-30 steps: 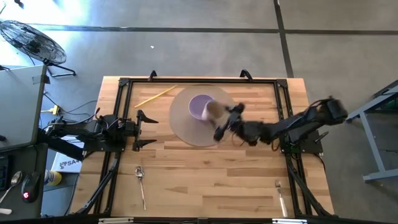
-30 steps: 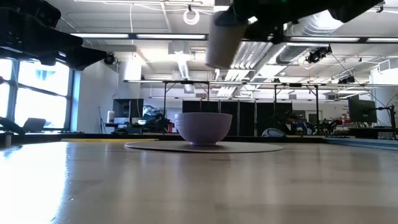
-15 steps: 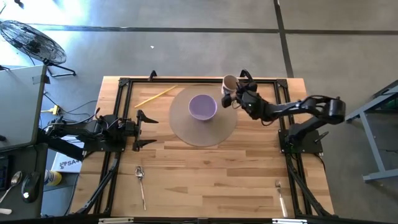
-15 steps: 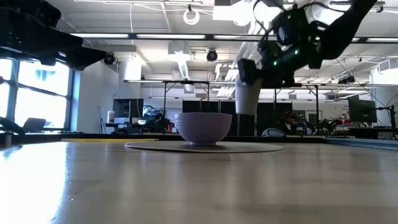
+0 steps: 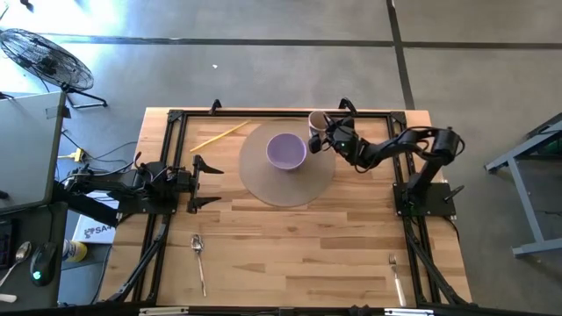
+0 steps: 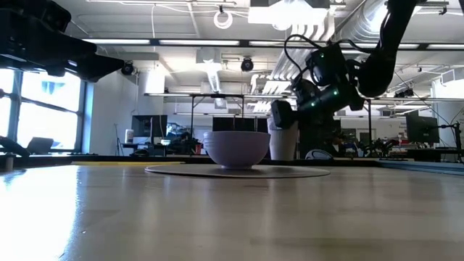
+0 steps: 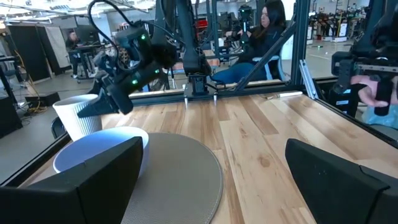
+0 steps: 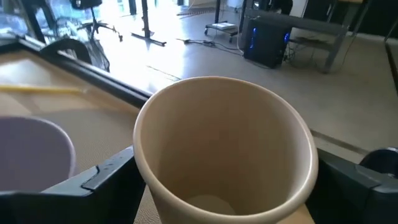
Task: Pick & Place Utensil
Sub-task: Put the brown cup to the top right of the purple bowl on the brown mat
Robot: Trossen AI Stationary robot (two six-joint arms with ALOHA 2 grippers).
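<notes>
High view, right gripper (image 5: 323,138) clasping upright paper cup (image 5: 316,122) beside purple bowl (image 5: 285,151), left gripper (image 5: 204,183) spread wide.

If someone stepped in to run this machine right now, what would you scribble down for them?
Right gripper: shut on the paper cup, upright beside the purple bowl at the round mat's far right edge; whether the cup touches down, cannot tell.
Left gripper: open, waiting at the table's left side.
Utensils: spoon near left, fork near right, yellow stick far left.
Done: no utensil lies in bowl or cup.
Left: release the cup, probably, then pick and place a utensil.
</notes>
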